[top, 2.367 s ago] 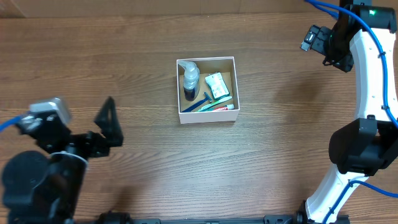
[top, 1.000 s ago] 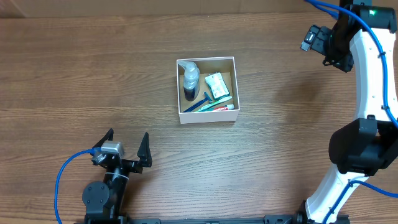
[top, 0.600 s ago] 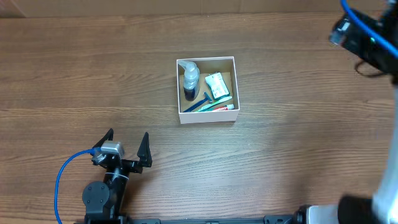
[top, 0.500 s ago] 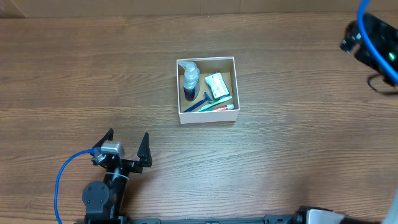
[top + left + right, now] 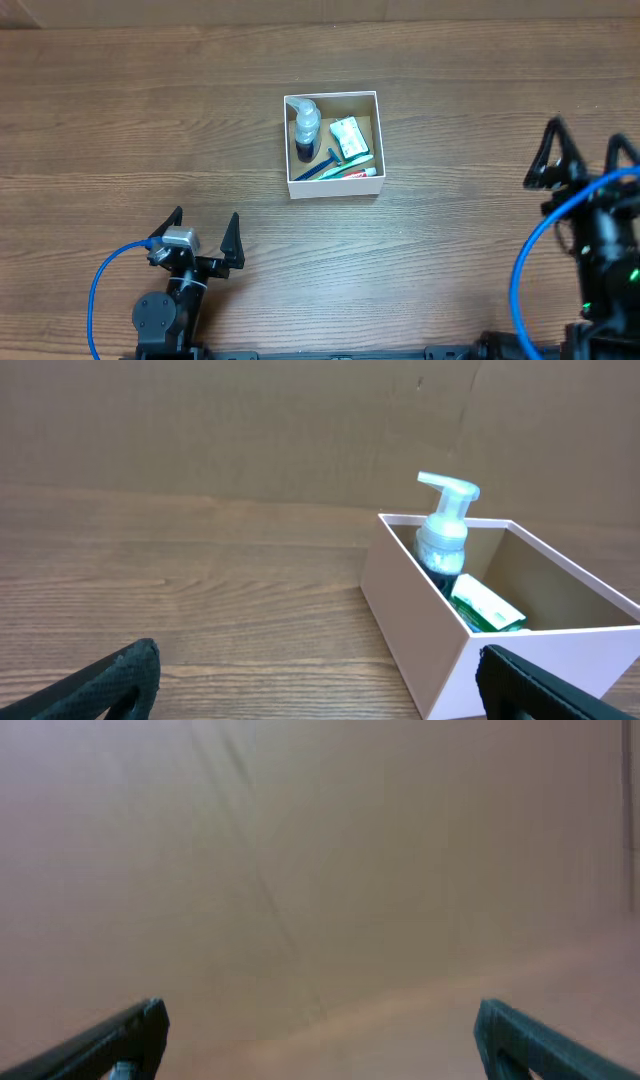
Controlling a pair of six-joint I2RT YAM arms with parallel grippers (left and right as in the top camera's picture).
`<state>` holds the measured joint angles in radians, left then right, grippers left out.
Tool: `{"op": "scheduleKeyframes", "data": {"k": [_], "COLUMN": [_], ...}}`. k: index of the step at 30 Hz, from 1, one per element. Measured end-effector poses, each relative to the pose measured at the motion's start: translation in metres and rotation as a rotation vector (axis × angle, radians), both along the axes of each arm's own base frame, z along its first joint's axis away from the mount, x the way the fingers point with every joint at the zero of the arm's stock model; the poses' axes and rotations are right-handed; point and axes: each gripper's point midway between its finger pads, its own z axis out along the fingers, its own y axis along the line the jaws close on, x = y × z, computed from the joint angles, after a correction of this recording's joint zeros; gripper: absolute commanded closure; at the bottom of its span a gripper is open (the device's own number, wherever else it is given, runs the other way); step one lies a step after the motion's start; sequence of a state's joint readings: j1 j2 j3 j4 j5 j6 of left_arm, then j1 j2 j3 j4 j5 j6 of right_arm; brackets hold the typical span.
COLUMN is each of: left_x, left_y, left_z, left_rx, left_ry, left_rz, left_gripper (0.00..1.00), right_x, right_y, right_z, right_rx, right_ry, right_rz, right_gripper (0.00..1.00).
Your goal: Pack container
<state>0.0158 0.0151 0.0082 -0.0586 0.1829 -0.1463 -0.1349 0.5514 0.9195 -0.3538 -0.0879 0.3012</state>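
Overhead: wood-grain table (image 5: 450, 250); container (image 5: 335, 186) mid-table; left fingers (image 5: 177, 219) spread, empty; right fingers (image 5: 552, 156) likewise; cardboard wall (image 5: 250, 430) behind.

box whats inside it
The box holds a pump bottle, a green-white packet, a blue-handled item and a tube. Anything beneath them is covered.

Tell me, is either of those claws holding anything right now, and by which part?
Nothing is held. The left gripper and the right gripper are both open and empty, each well apart from the container.
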Motion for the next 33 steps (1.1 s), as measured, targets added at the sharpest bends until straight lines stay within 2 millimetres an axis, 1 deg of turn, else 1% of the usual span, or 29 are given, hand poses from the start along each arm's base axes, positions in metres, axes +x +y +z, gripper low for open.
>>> {"op": "scheduleKeyframes", "data": {"k": [1, 2, 4, 5, 9, 10, 12, 15, 16, 22, 26, 27, 32, 33], "left_x": [0.0, 0.0, 0.0, 0.0, 0.0, 0.0, 0.0, 0.0, 0.0, 0.0, 0.0, 0.0, 0.0, 0.0], "left_y": [0.0, 0.0, 0.0, 0.0, 0.0, 0.0, 0.0, 0.0, 0.0, 0.0, 0.0, 0.0, 0.0, 0.0], "left_z": [0.0, 0.0, 0.0, 0.0, 0.0, 0.0, 0.0, 0.0, 0.0, 0.0, 0.0, 0.0, 0.0, 0.0], "left_rx": [0.0, 0.0, 0.0, 0.0, 0.0, 0.0, 0.0, 0.0, 0.0, 0.0, 0.0, 0.0, 0.0, 0.0], "left_ry": [0.0, -0.002, 0.0, 0.0, 0.0, 0.0, 0.0, 0.0, 0.0, 0.0, 0.0, 0.0, 0.0, 0.0], "left_rz": [0.0, 0.0, 0.0, 0.0, 0.0, 0.0, 0.0, 0.0, 0.0, 0.0, 0.0, 0.0, 0.0, 0.0], "left_gripper": [0.0, 0.0, 0.0, 0.0, 0.0, 0.0, 0.0, 0.0, 0.0, 0.0, 0.0, 0.0, 0.0, 0.0], "right_x": [-0.004, -0.007, -0.011, -0.012, -0.018, -0.016, -0.016, -0.011, -0.01, -0.011, -0.008, -0.005, -0.001, 0.0], "right_y": [0.004, 0.006, 0.01, 0.011, 0.023, 0.026, 0.027, 0.027, 0.029, 0.037, 0.029, 0.024, 0.017, 0.017], "right_z": [-0.013, -0.016, -0.037, -0.042, -0.08, -0.103, -0.111, -0.142, -0.148, -0.168, -0.175, -0.185, -0.214, -0.227], "right_rx": [-0.02, -0.034, -0.053, -0.06, -0.095, -0.095, -0.097, -0.087, -0.084, -0.06, -0.048, -0.042, -0.034, -0.033], "right_ry": [-0.031, -0.08, -0.13, -0.156, -0.24, -0.225, -0.234, -0.189, -0.181, -0.182, -0.165, -0.131, -0.017, 0.036], "right_rz": [0.018, 0.027, 0.045, 0.049, 0.108, 0.129, 0.132, 0.139, 0.144, 0.155, 0.104, 0.078, 0.035, 0.036], "right_gripper": [0.0, 0.0, 0.0, 0.0, 0.0, 0.0, 0.0, 0.0, 0.0, 0.0, 0.0, 0.0, 0.0, 0.0]}}
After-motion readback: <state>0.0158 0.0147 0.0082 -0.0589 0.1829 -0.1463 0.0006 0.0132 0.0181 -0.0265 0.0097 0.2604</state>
